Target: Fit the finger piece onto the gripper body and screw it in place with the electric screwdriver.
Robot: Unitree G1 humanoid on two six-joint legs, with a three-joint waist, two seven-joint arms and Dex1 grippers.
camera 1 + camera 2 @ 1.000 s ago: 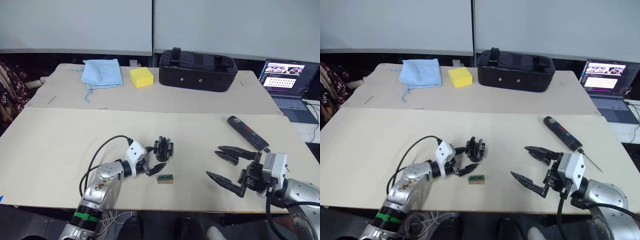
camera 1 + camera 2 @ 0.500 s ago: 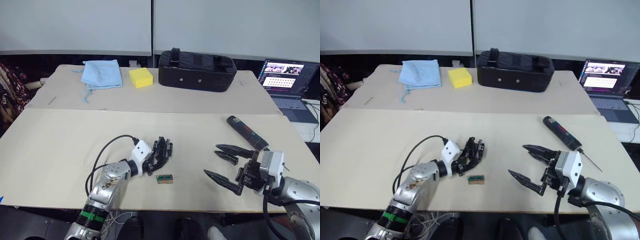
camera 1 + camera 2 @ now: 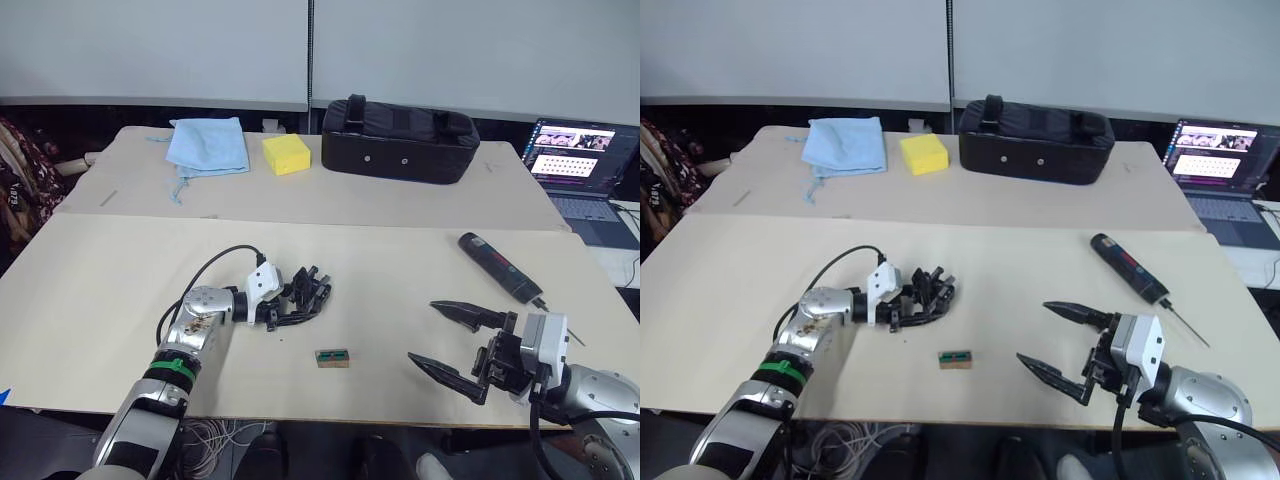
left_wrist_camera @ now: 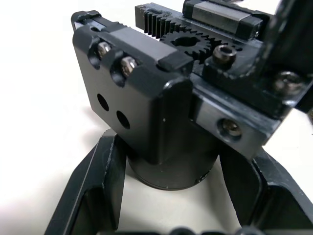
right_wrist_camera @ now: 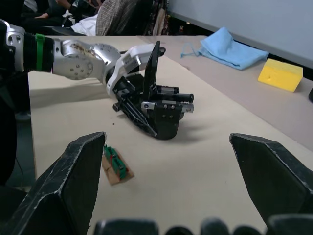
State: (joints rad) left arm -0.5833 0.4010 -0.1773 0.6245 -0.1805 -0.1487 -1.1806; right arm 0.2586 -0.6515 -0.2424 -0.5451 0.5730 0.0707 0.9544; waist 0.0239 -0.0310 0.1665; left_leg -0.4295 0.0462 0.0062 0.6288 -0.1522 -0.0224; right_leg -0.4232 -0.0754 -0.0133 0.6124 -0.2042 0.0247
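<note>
The gripper body (image 4: 146,98), a chunky black block with gear teeth and screws on a rounded base, stands upright near the middle of the table. My left gripper (image 3: 300,303) is half open around it, one finger (image 4: 98,191) on each side of the base. The electric screwdriver (image 3: 495,266) lies on the table to the right, its bit pointing toward the front right. In front of it my right gripper (image 3: 421,331) hovers open and holds nothing. The finger piece is hidden or out of view.
A small green and brown block (image 3: 331,357) lies on the table between the two grippers, near the front edge. At the back stand a black zipped bag (image 3: 400,140), a yellow sponge (image 3: 287,154) and a blue cloth (image 3: 208,145). A laptop (image 3: 585,165) sits at far right.
My left gripper has closed around the gripper body, drawn it a little to the left and turned it. The right gripper has dropped slightly toward the front edge, still open.
</note>
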